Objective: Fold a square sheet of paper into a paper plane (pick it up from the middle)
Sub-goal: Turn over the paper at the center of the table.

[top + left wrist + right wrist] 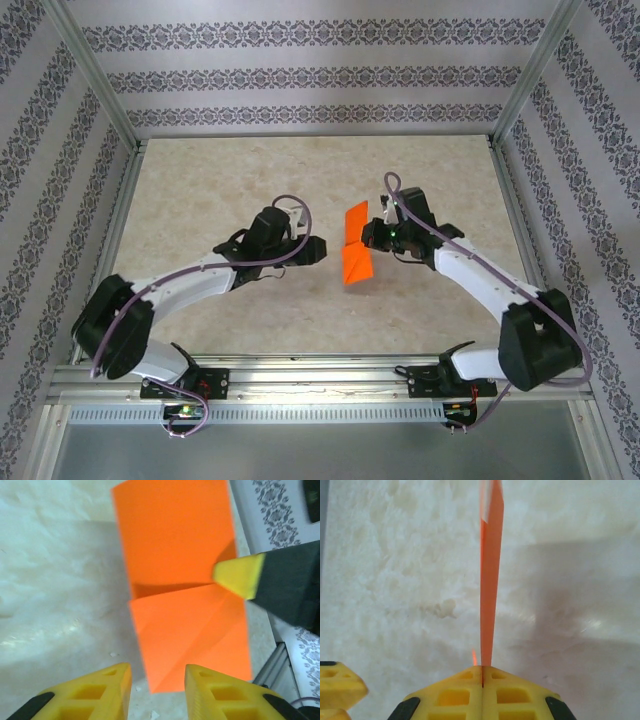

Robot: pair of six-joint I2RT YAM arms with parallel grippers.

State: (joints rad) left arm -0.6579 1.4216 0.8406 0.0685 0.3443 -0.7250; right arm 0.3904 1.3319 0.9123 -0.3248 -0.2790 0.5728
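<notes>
One orange sheet [180,555] pinched in right gripper [482,669], left gripper [159,672] parted

Left arm [190,285], right arm [480,275]: white links joining black joints.
Cables [388,180]: purple, looping along both.
Tool fingers [100,692]: yellow, showing square cut-outs.

A pale beige, mottled stone-look tabletop [200,180] filled the middle of the top view. White wallpapered panels with grey floral bands closed it in: a back wall [320,70] at 12 o'clock, a left wall [45,140] at 9 o'clock and a right wall [600,140] at 3 o'clock. Silver aluminium frame posts [95,75] ran along the corners at 11 and 1 o'clock. At 6 o'clock a silver aluminium rail [320,375] edged the tabletop, with a perforated metal strip [320,412] just beside it.
</notes>
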